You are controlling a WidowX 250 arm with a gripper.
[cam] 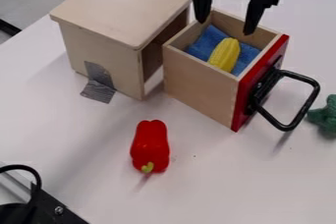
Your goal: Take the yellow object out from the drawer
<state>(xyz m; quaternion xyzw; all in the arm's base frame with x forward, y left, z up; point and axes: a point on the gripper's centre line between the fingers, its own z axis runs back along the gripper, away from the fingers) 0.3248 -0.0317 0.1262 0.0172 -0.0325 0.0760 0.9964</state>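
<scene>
The black gripper [224, 25] hangs at the top of the view, over the far part of the pulled-out drawer, with its two fingers spread wide and nothing between them. The wooden drawer [199, 85] has a red front and a black handle. Inside it, the yellow object [225, 54], shaped like a corn cob, lies on a blue cloth [211, 38]. The yellow object is below and slightly nearer the camera than the fingertips, apart from them.
The wooden cabinet [118, 2] stands left of the drawer, with grey tape at its base. A red pepper [150, 144] lies in front. At the right edge is a green object [325, 115]; black equipment [51, 207] occupies the lower left corner.
</scene>
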